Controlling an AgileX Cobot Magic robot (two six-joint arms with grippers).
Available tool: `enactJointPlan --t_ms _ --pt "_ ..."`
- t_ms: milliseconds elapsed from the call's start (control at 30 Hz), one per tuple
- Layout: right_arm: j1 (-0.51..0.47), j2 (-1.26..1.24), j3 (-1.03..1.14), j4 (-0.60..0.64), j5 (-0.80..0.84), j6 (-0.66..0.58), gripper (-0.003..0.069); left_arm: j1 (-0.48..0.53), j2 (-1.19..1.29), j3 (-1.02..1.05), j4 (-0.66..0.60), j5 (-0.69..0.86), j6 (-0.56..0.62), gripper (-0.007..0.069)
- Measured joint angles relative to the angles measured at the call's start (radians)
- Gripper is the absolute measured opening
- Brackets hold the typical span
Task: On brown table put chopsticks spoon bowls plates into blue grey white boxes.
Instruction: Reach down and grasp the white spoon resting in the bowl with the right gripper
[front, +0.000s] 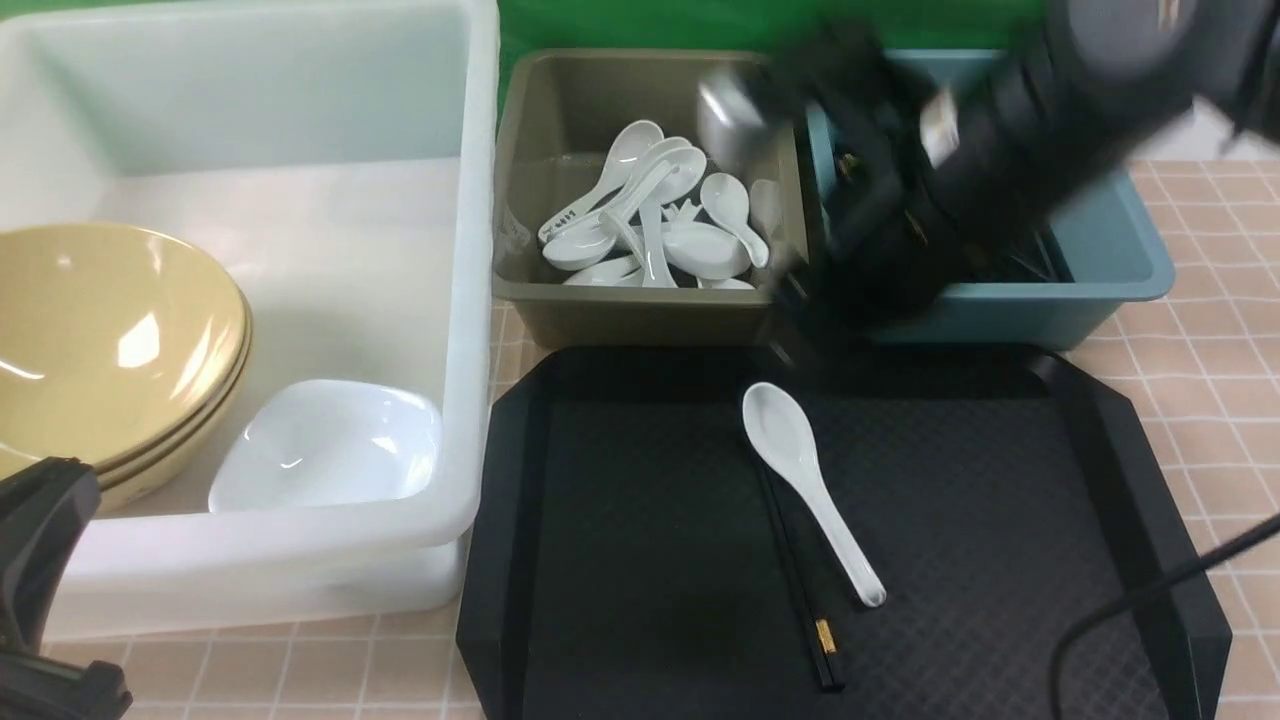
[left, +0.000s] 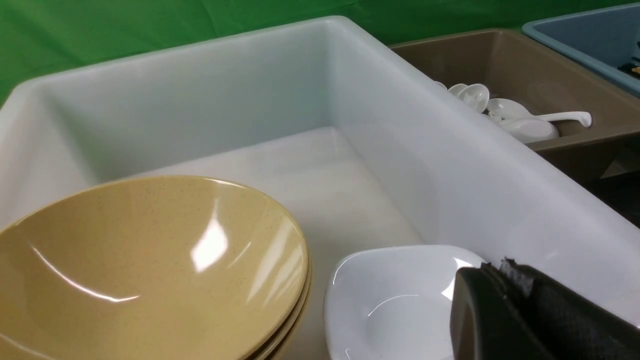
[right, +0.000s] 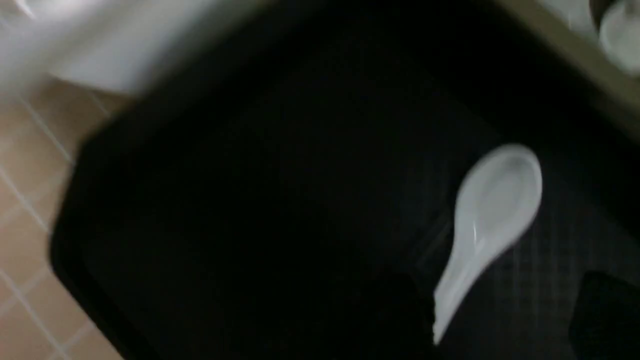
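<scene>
On the black textured octagonal tray (front: 650, 560), a glossy white soup spoon (front: 808, 480) lies aslant over thin black chopsticks (front: 800, 590) with a gold band, while the right end effector (right: 500, 310), fingers spread and grasping nothing, is above the tray. The left end effector (left: 500, 300), clenched with nothing in its grip, is at the large translucent white tub (front: 465, 300) on the pinkish-tan tiled desk (front: 330, 660), where stacked glossy mustard-tan bowls (front: 110, 340) lean left of a squarish white dish (front: 330, 445); right of it, the olive-grey bin (front: 640, 315) holds white spoons (front: 640, 215), and the teal-blue bin (front: 1110, 250) stands farther right.

right arm (front: 960, 190): black, rounded segments, pale label | thin black cable (front: 1150, 595) | left tool (front: 50, 600): dark, angular
</scene>
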Motion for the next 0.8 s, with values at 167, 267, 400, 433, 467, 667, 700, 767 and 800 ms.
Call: enactJointPlan --t_ms 167,267,400,433,467,667,700,767,800 --pt "-0.044 0.038 0.24 0.052 -0.205 0.017 0.0456 0.0 0.0 0.001 0.0 0.0 0.0 -0.0007" --pt "-0.039 0.058 0.27 0.106 -0.284 -0.013 0.0444 0.0 0.0 0.015 0.004 -0.014 0.0 -0.0007" --pt "-0.024 0.097 0.272 0.129 -0.336 -0.061 0.0396 0.0 0.0 0.051 0.026 -0.053 0.0 -0.0007" --pt "-0.022 0.112 0.272 0.13 -0.337 -0.076 0.0378 0.0 0.0 0.053 0.031 -0.059 0.0 -0.0007" --pt "-0.022 0.126 0.272 0.131 -0.338 -0.087 0.0356 0.0 0.0 0.053 0.033 -0.063 0.0 -0.0007" --pt "-0.024 0.168 0.272 0.132 -0.352 -0.122 0.0174 0.0 0.0 0.053 0.034 -0.077 0.0 -0.0007" --pt "-0.024 0.168 0.272 0.134 -0.348 -0.129 0.0154 0.0 0.0 0.053 0.034 -0.078 0.0 -0.0007" --pt "-0.024 0.166 0.267 0.134 -0.336 -0.141 0.0152 0.0 0.0 0.053 0.035 -0.08 0.0 -0.0007" --pt "-0.024 0.153 0.253 0.133 -0.293 -0.144 0.0152 0.0 0.0 0.053 0.041 -0.081 0.0 -0.0007"
